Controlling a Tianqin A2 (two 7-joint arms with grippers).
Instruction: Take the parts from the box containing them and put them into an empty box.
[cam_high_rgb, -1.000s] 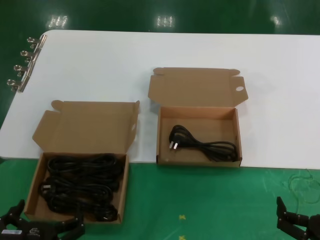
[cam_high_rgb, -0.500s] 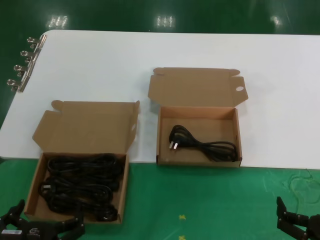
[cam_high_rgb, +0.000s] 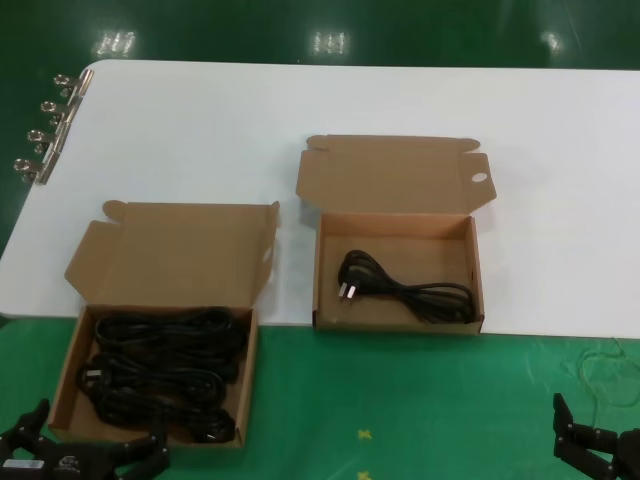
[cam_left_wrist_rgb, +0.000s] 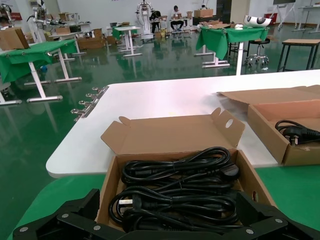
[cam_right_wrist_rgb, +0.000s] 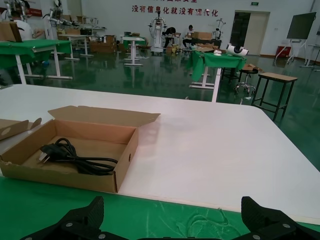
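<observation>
The box containing the parts (cam_high_rgb: 68, 375) lies open at the near left, on the green mat. It is full of black coiled power cords (cam_high_rgb: 160, 370), and one silver-pronged plug (cam_left_wrist_rgb: 127, 202) shows. My left gripper (cam_high_rgb: 92, 442) hovers open just short of this box's near wall, and in the left wrist view its open fingers (cam_left_wrist_rgb: 170, 202) frame the cords. The box with a round hole in its lid (cam_high_rgb: 398, 320) stands right of centre and holds one cord (cam_high_rgb: 405, 290). My right gripper (cam_high_rgb: 600, 448) waits open at the near right, over bare mat (cam_right_wrist_rgb: 172, 207).
Both boxes' lids (cam_high_rgb: 180, 250) stand folded back on the white table (cam_high_rgb: 300, 110). Several binder clips (cam_high_rgb: 45, 130) line the table's far left edge. A thin loose thread (cam_high_rgb: 608, 368) lies on the green mat (cam_high_rgb: 400, 400) at the right.
</observation>
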